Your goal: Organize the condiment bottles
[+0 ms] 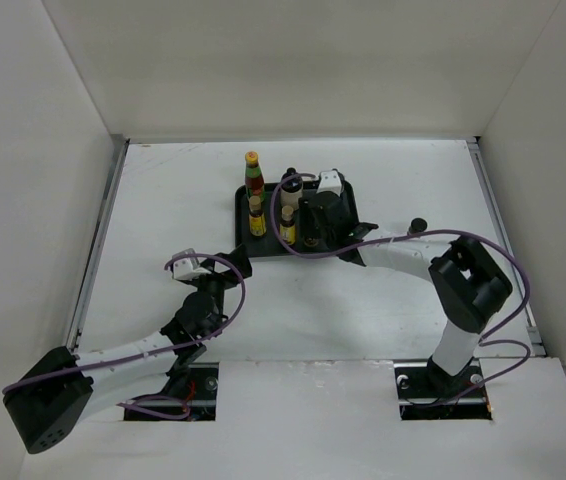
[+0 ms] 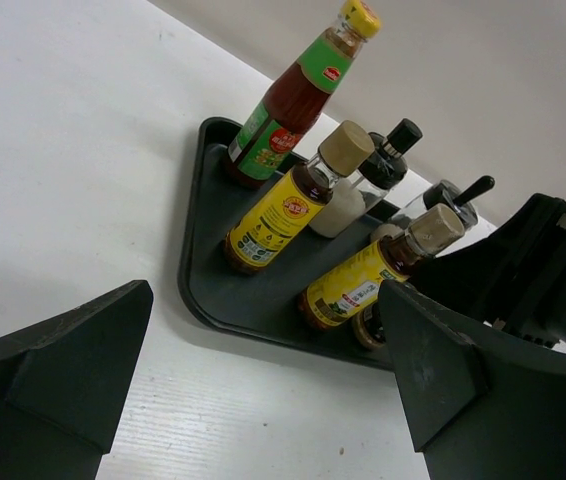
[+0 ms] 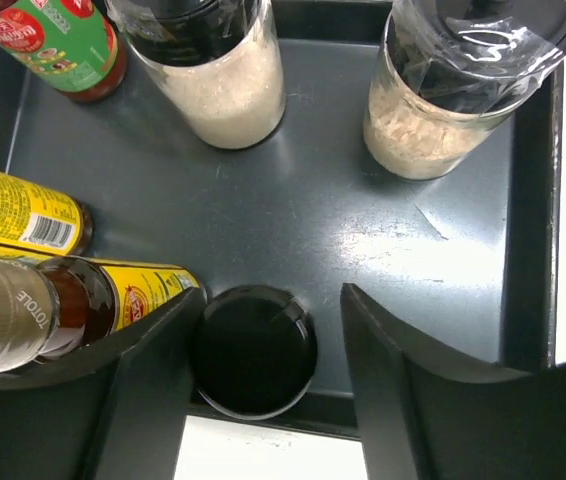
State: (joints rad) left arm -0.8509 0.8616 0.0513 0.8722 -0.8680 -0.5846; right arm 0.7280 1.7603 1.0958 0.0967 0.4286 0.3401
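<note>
We see a white table [image 1: 163, 210] with a flat black rectangular tray [image 1: 242, 222] in the upper middle of the top view. The right gripper [image 3: 272, 292] hangs over the tray's lower edge. Its jaws are partly open astride a tiny dark round jar [image 3: 253, 350], the frame-left finger just beside it and the other apart, so nothing is clamped. The left gripper [image 2: 263, 298] sits at the tray's lower-left corner, jaws spread wide and empty.

Every bottle on the tray stands upright, long axis vertical, cap up. The tall red-labelled bottle with a yellow cap [image 2: 298, 95] is at the tray's upper left. Below it are the two yellow-labelled dark bottles [image 2: 273, 215] [image 2: 348, 285], and to their right the two cream-filled black-capped bottles [image 3: 228, 90] [image 3: 433, 120].

The right wrist view shows the straddled jar best, because from above the gripper partly hides it. Only the top view shows a second tiny dark jar [image 1: 418, 226], alone on the table right of the tray.
</note>
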